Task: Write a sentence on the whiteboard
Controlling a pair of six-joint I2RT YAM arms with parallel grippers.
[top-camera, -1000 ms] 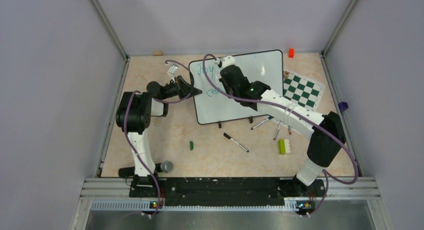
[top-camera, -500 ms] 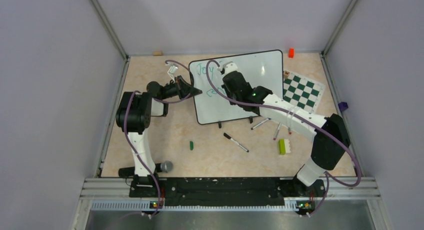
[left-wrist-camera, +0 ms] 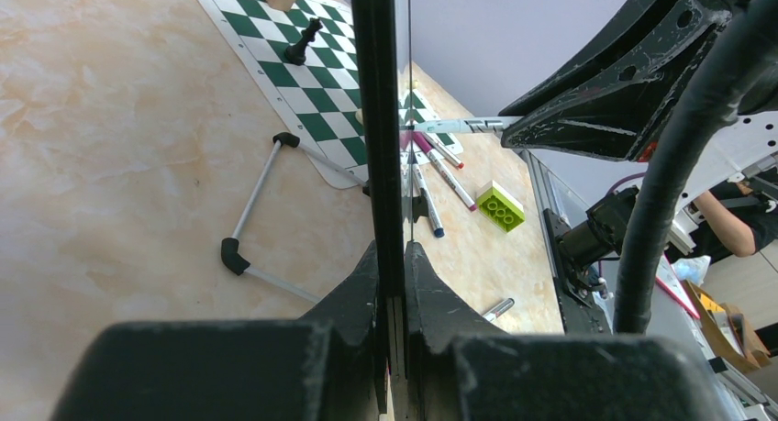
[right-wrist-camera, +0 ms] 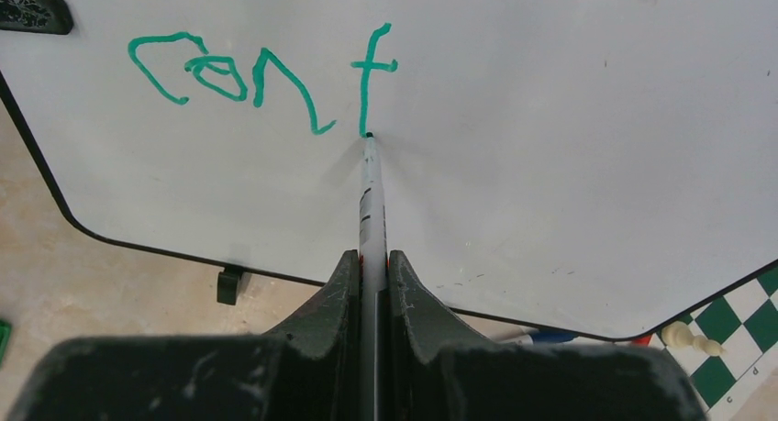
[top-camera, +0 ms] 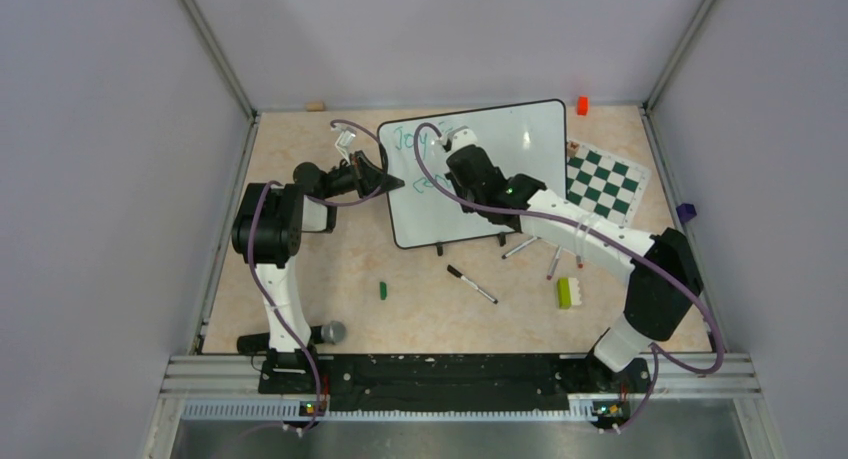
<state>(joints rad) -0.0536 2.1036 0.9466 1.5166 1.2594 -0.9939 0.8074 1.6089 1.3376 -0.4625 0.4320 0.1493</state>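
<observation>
The whiteboard (top-camera: 525, 144) stands tilted at the back of the table. My left gripper (top-camera: 395, 186) is shut on its black left edge (left-wrist-camera: 376, 118), the fingers (left-wrist-camera: 424, 274) pinching the frame. My right gripper (right-wrist-camera: 372, 256) is shut on a white marker (right-wrist-camera: 371, 201). The marker's tip touches the board at the foot of a teal "f". The sentence so reads "Joy" (top-camera: 408, 137) on the top line and "conf" (right-wrist-camera: 248, 72) below it. In the top view my right gripper (top-camera: 452, 177) hangs over that second line and hides part of it.
A green-and-white chess mat (top-camera: 605, 179) lies right of the board, with chess pieces (right-wrist-camera: 690, 337) on it. Loose markers (top-camera: 550, 254), a black marker (top-camera: 471, 284), a lime brick (top-camera: 565, 292) and a small green cap (top-camera: 382, 290) lie in front. An orange block (top-camera: 582, 105) sits at the back.
My right gripper has slid a little down the board with the marker, uncovering more of "Joy". The left gripper and the board have not moved.
</observation>
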